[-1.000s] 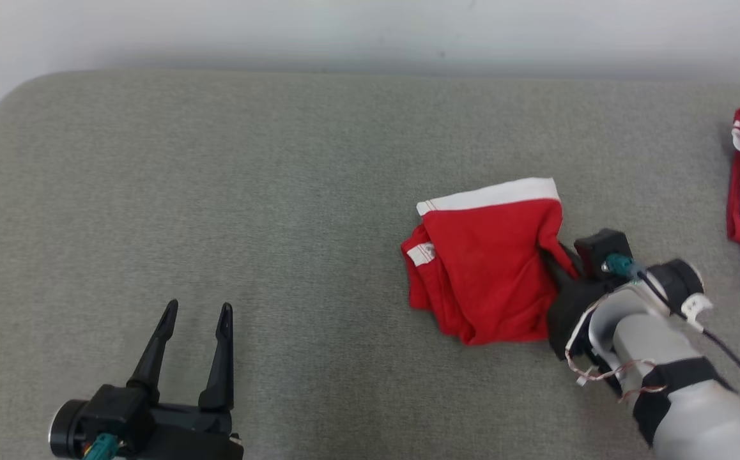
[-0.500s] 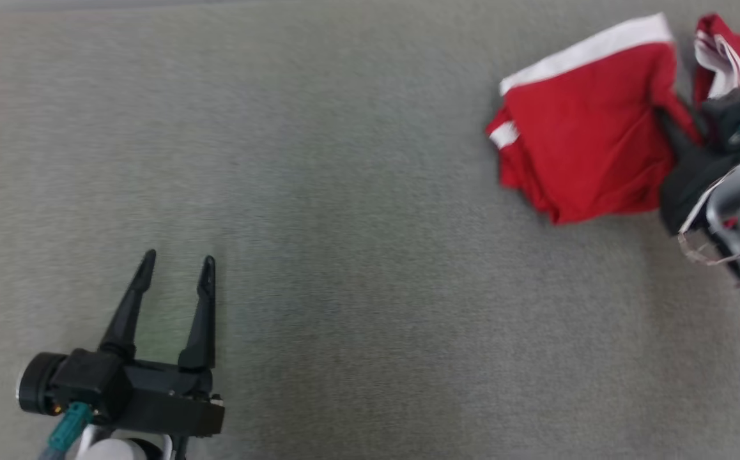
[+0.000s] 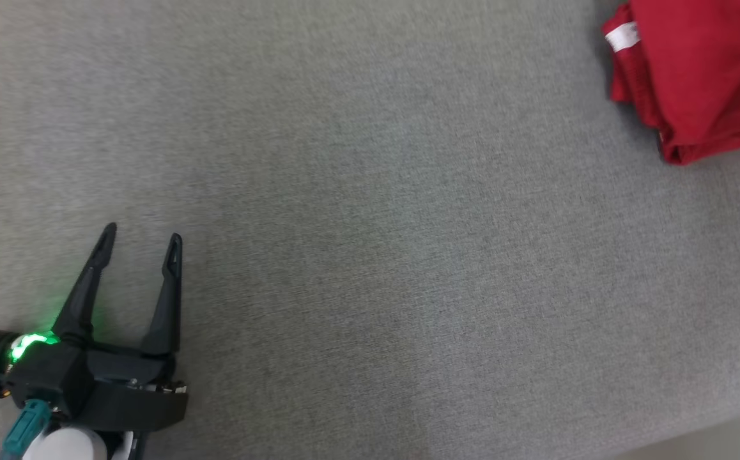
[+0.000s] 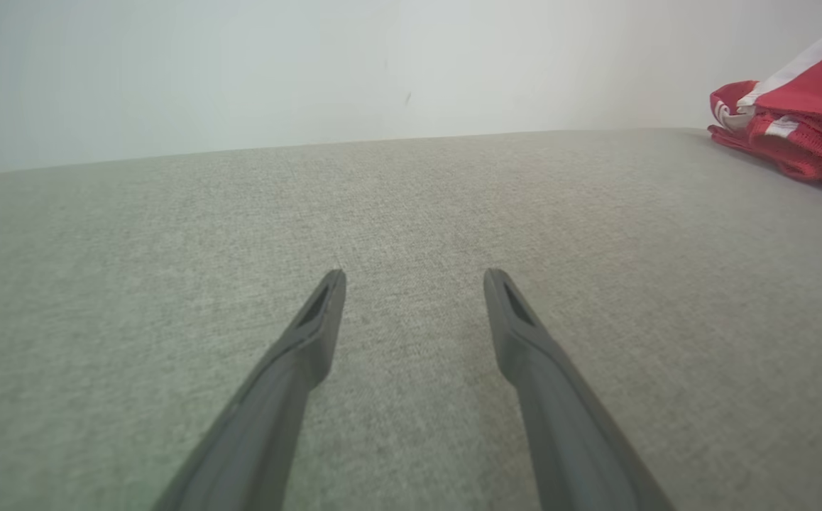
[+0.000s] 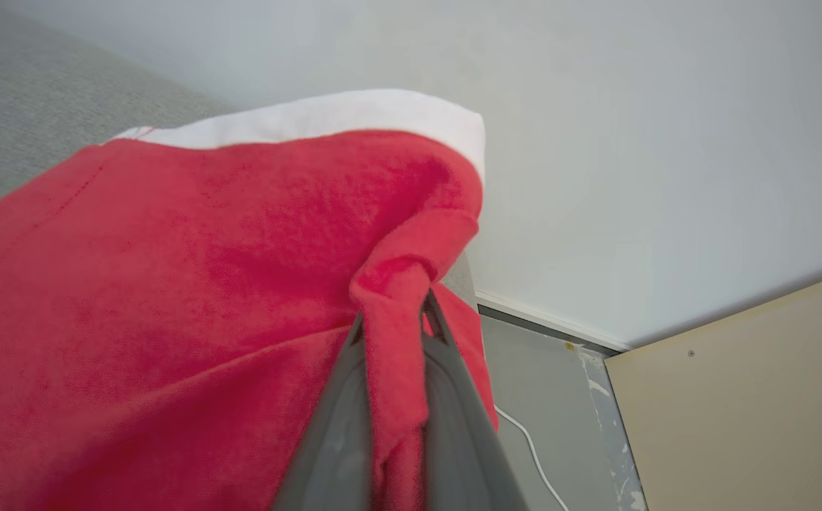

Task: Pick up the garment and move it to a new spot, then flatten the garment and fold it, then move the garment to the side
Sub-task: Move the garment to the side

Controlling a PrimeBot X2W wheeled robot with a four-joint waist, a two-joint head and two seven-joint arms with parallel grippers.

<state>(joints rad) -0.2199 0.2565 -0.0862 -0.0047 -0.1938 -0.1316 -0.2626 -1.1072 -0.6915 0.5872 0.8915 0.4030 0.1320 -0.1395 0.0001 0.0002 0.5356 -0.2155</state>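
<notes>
Clearly, the right gripper (image 5: pixel 393 316) has its 2 dark fingers clamped together on a bunched fold of the red garment (image 5: pixel 170 284). The garment's white waistband (image 5: pixel 326 117) runs along its upper edge in the right wrist view. From the head camera, the garment (image 3: pixel 696 70) shows at the upper right corner, over the grey upholstered surface (image 3: pixel 370 255), with a small white tag (image 3: pixel 622 37) near its left edge. Well apart from it, at the lower left, the left gripper (image 3: pixel 143 232) hovers low over the upholstery, its 2 fingers spread apart with nothing between them and a green light (image 3: pixel 28 342) glowing at its wrist.
</notes>
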